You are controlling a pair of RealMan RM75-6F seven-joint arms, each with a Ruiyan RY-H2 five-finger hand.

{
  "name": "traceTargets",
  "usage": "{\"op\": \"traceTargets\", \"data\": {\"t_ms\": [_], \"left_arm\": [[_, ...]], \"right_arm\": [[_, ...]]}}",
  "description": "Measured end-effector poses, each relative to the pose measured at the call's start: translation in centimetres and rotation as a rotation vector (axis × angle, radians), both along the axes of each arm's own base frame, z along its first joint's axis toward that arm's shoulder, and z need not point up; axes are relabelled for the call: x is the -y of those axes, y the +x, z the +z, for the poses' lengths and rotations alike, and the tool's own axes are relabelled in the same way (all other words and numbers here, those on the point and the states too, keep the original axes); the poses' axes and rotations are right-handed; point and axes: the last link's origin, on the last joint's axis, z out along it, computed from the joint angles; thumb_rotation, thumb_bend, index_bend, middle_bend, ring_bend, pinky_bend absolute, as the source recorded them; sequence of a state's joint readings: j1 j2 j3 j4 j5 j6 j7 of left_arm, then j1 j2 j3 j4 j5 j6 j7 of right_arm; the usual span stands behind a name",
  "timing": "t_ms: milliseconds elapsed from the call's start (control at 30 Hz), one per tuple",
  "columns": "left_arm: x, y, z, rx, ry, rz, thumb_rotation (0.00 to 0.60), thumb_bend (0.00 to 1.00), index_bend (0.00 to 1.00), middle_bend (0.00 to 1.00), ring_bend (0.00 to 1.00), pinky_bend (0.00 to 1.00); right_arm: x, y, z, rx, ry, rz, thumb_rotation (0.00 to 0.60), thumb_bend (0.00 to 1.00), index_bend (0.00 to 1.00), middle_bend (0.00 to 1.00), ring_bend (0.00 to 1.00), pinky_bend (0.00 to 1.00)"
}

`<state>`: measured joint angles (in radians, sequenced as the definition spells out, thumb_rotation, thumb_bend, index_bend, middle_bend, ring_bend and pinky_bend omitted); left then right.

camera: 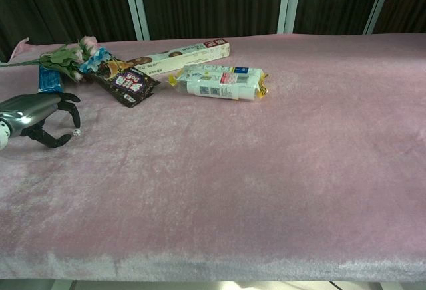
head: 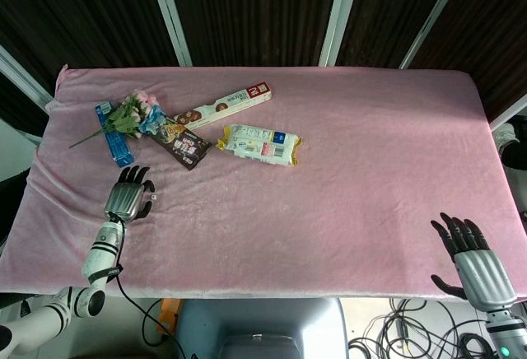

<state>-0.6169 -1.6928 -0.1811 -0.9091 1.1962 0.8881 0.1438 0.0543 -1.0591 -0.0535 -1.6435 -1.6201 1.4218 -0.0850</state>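
While left hand (head: pixel 129 197) hovers spread and empty, close fingers on small white object at fingertips, staying low, avoiding flowers (head: pixel 132 114); right hand (head: pixel 471 258) idle, spread too.

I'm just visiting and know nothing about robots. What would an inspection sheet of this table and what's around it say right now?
Surface: pink cloth covers the table, slightly wrinkled.
Job's things: small white object lies nearest the left hand, at its fingertips; dark snack packet and blue packet lie beyond it, with a flower sprig partly over the blue one.
Clutter: long biscuit box and a yellow-edged white packet further back.
Hands: left hand over the cloth, fingers curved and apart, holding nothing; right hand at the near right edge, fingers spread, empty.
Cables: a black cable hangs below the left arm; a tangle on the floor.
Surroundings: dark slatted wall with pale posts.
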Motion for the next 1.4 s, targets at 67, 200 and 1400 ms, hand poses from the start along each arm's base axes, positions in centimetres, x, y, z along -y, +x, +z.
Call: {"op": "traceTargets", "data": {"t_ms": [67,200,1400], "left_arm": [[0.0,0.0,0.0,-0.002,0.009,-0.001,0.6,0.4,0.46,0.13,0.02,0.09],[0.0,0.0,-0.3,-0.009,0.013,0.002,0.6,0.4,0.48,0.15,0.03,0.1],[0.1,1.0,-0.6,0.024,0.034,-0.042,0.6,0.38,0.69,0.22,0.06,0.11]], "right_arm": [[0.0,0.0,-0.1,0.0,0.002,0.0,0.6,0.3,0.0,0.0,0.0,0.0],[-0.1,0.1,0.0,0.002,-0.002,0.0,0.6,0.3,0.0,0.0,0.0,0.0],[0.0,0.1,0.1,-0.002,-0.001,0.003,0.6,0.3,0.0,0.0,0.0,0.0]]}}
